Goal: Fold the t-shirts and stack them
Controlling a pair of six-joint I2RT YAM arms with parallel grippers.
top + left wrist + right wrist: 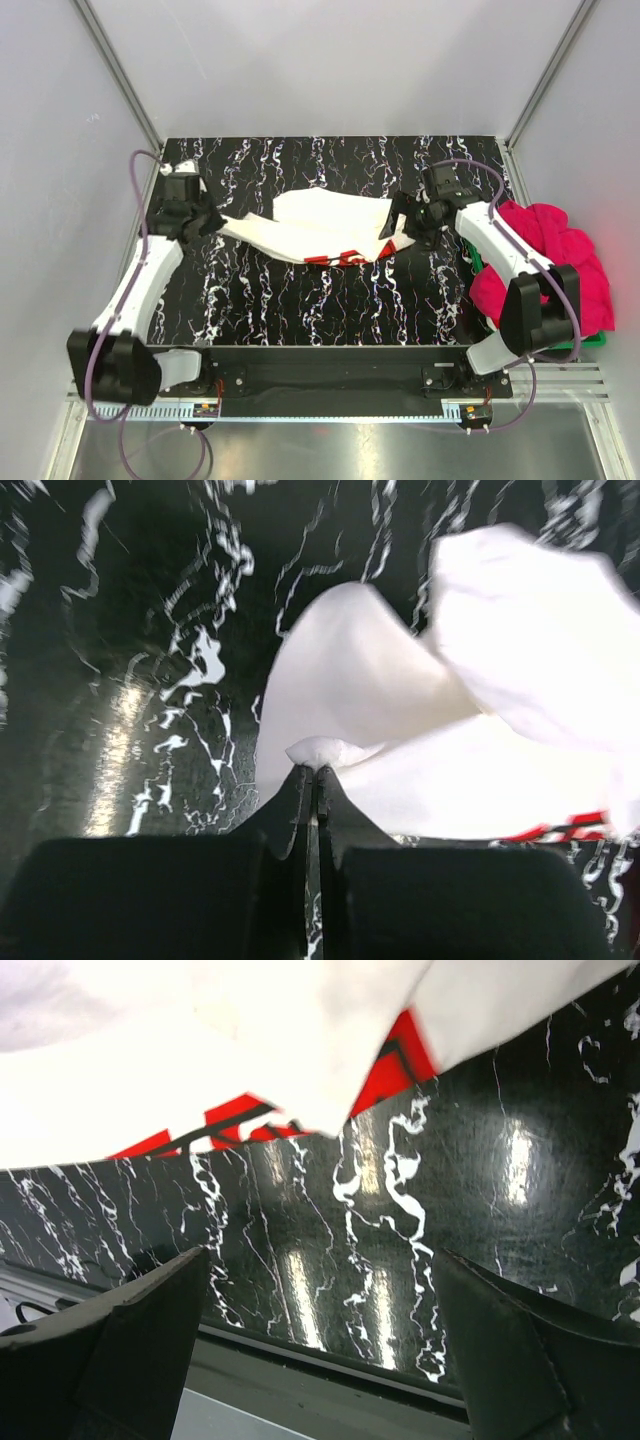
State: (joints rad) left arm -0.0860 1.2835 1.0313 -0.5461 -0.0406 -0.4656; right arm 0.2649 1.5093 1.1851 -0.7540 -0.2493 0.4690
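A white t-shirt point(320, 222) with a red print point(340, 258) lies crumpled across the middle of the black marbled table point(300, 310). My left gripper point(215, 222) is shut on the shirt's left corner. In the left wrist view its tips point(313, 770) pinch a small tuft of the white cloth point(400, 710). My right gripper point(400, 225) stands wide open at the shirt's right edge. In the right wrist view nothing lies between its fingers point(322, 1253), and the white shirt point(200, 1060) with its red print point(410, 1045) sits just beyond them. Magenta-pink t-shirts point(560, 255) are heaped at the right.
The pink heap sits in a green basket point(592, 342) off the table's right edge, beside the right arm. Grey walls with metal rails enclose the back and sides. The table's near edge point(330, 1360) shows under the right gripper.
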